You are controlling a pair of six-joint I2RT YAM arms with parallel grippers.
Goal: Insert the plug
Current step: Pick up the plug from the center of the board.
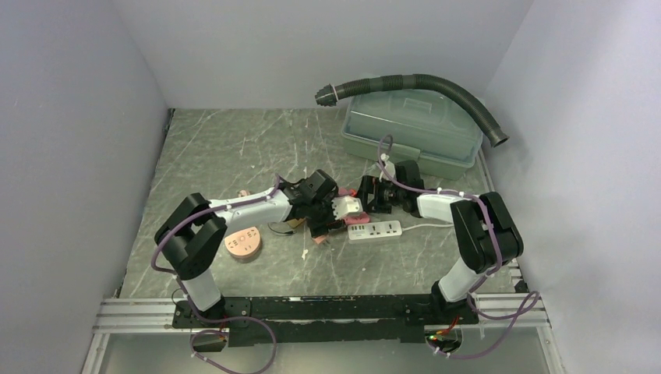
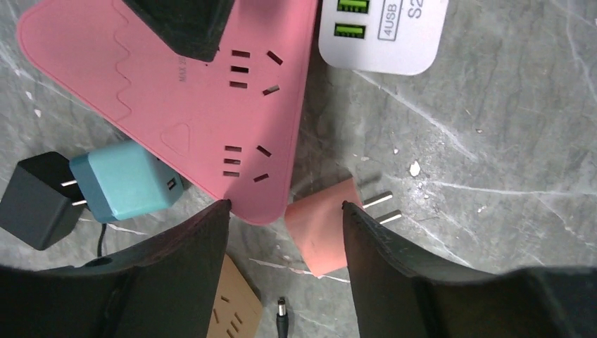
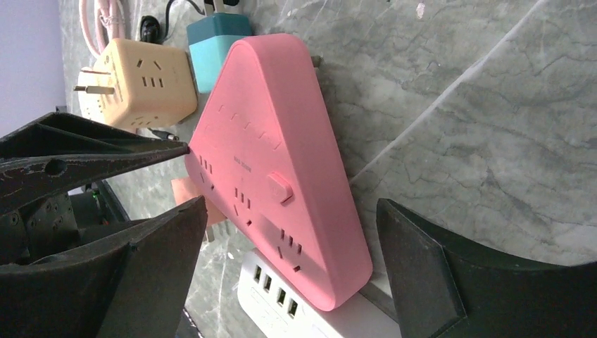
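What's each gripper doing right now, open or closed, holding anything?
Left gripper: open, straddling the corner of the pink power strip, not yet gripping it.
Right gripper: open around the pink power strip, holding nothing.

This is a robotics lab test cell. Plain pale walls box in a scratched, marble-patterned surface. Two cabled robot arms, the left arm and the right arm, are bolted to an aluminium rail at the near edge. Practice props are laid out: a pink triangular power strip, a white USB power strip, a lidded plastic box and a corrugated hose.
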